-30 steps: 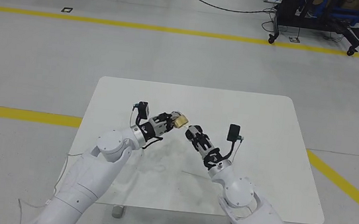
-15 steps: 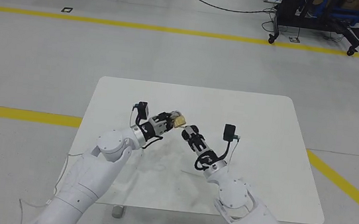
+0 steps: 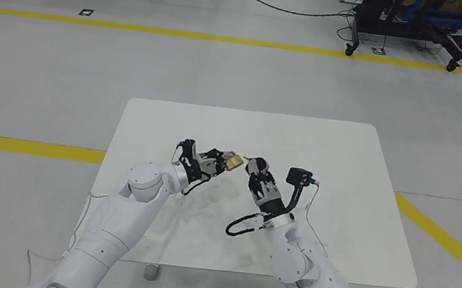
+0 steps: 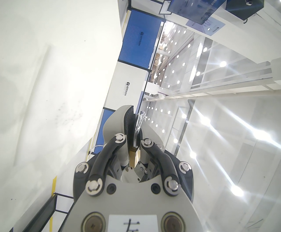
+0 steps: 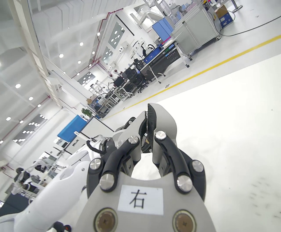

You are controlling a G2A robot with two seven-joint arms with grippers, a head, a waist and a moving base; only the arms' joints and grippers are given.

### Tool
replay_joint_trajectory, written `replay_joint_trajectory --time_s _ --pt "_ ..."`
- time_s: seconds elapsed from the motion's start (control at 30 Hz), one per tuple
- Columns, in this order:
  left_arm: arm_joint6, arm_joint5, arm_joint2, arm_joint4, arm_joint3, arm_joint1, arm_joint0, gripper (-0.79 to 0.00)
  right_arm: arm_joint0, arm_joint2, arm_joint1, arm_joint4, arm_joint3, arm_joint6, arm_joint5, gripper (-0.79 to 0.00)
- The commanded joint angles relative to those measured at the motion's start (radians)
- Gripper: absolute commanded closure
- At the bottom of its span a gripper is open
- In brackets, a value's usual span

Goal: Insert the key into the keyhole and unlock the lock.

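Note:
A brass lock [image 3: 233, 160] hangs above the middle of the white table [image 3: 342, 148], with my left gripper [image 3: 221, 160] shut on it. In the left wrist view the brass body [image 4: 134, 157] sits deep between the fingers and the silver shackle [image 4: 140, 123] pokes out near the tips of the left gripper [image 4: 135, 116]. My right gripper [image 3: 253, 165] is just right of the lock, almost touching it. In the right wrist view the right gripper [image 5: 147, 119] is shut, with the thin metal edge of the key [image 5: 145, 123] between its pads. The keyhole is hidden.
A black cable [image 3: 239, 226] loops under the right forearm above the table. The table's front edge [image 3: 225, 269] lies under both arms. Yellow floor lines [image 3: 25, 146] run left and right of the table.
The right gripper has risen a little beside the lock, and its wrist has turned. The left gripper has shifted slightly right with the lock.

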Motion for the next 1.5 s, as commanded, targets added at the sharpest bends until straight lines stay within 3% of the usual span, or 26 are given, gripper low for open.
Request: replay_joint_trajectory --time_s 0.0,0.57,0.63,0.8,0.93,1.13,1.47 --pt "-0.007 0.01 0.0 -0.012 0.007 -0.002 -0.004 0.0 0.006 -0.007 -0.003 -0.028 0.012 0.007 0.005 0.0" --pt "0.008 -0.009 -0.015 -0.039 0.02 -0.008 -0.004 0.0 0.0 -0.013 -0.007 -0.201 0.047 0.13 0.007 0.0" --pt "0.01 -0.017 -0.017 -0.035 0.019 -0.008 -0.003 0.0 -0.011 -0.003 -0.008 -0.14 0.035 0.152 -0.025 0.0" --pt "0.014 -0.069 -0.022 -0.01 0.003 -0.007 0.004 0.0 -0.041 0.088 -0.004 0.205 0.012 0.268 -0.161 0.0" --pt "0.031 -0.112 -0.024 0.036 -0.016 -0.004 0.015 0.0 -0.057 0.151 0.0 0.397 0.011 0.359 -0.175 0.0" --pt "0.076 -0.147 -0.011 0.125 -0.046 -0.003 0.028 0.0 -0.048 0.144 -0.008 0.49 0.016 0.397 -0.13 0.0" --pt "0.098 -0.152 -0.013 0.15 -0.062 -0.004 0.041 0.0 -0.007 0.093 -0.032 0.496 0.039 0.302 -0.075 0.0"
